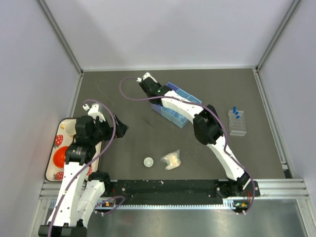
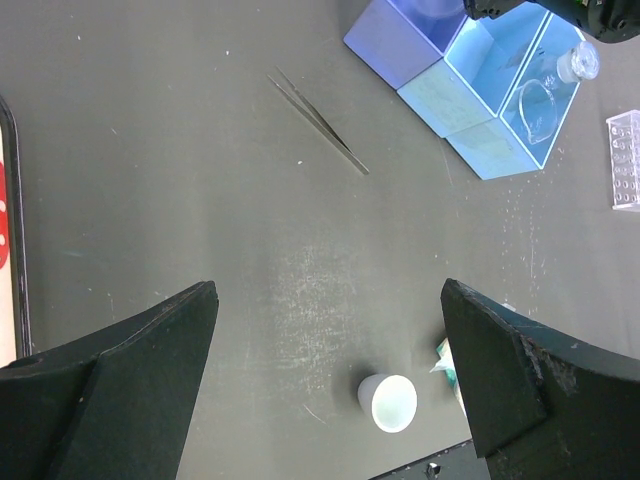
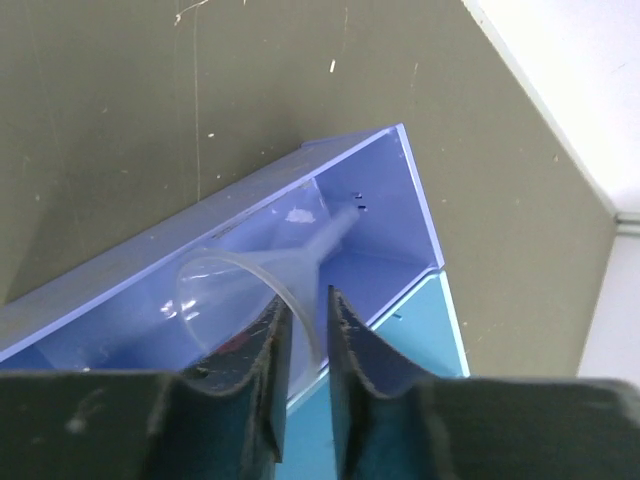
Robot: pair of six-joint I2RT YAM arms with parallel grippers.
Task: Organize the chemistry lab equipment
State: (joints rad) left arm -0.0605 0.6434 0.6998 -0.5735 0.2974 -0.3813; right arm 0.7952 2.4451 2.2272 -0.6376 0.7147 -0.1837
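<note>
My right gripper [image 1: 146, 80] [image 3: 307, 300] is opening around the rim of a clear funnel [image 3: 235, 290], letting it go inside the purple bin [image 3: 380, 210] at the far end of the blue bin row [image 1: 177, 106]. A tiny clear flask [image 2: 545, 100] lies in a light-blue bin. The clear tube rack [image 1: 236, 123] [image 2: 625, 160] with blue-capped tubes [image 1: 236, 112] stands at the right. The small white dish [image 1: 148, 161] [image 2: 390, 402] and the pale packet [image 1: 172, 159] [image 2: 447, 365] lie near the front. My left gripper [image 1: 118, 127] [image 2: 328, 290] is open and empty, above the table left of the dish.
Thin metal tweezers [image 2: 318, 121] lie on the dark mat left of the bins. The strawberry-print tray [image 1: 57, 148] with an orange bowl [image 1: 61, 157] sits at the left edge under my left arm. Grey walls close the back and sides.
</note>
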